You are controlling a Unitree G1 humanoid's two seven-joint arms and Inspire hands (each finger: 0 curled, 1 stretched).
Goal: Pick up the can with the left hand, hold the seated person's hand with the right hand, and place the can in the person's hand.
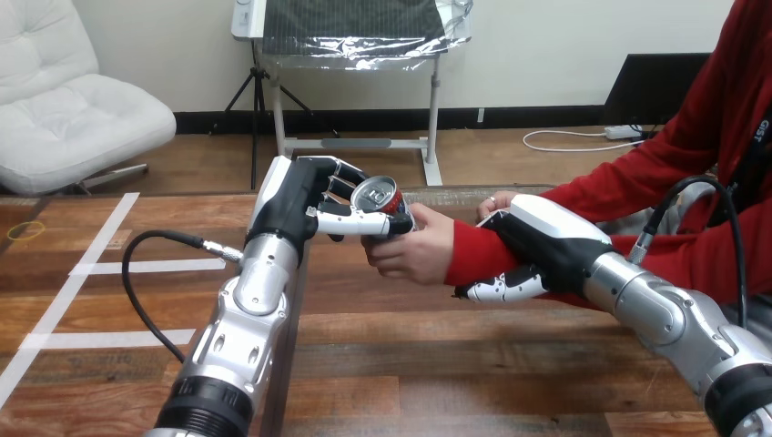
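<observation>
over the table's [410, 364] far edge the left hand [296, 202] curls round the can [377, 197], likely to pass it to the person's hand [414, 252]. the right hand [539, 238] wraps round the wrist [473, 252], likely to steady it.

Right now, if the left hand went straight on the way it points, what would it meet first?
Probably the person's hand, just past the can in the left hand; they look touching, depth unclear.

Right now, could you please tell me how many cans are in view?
1. The can is gripped in the left hand, raised above the table near its far edge, right beside the person's hand. Nothing suggests another is hidden.
</observation>
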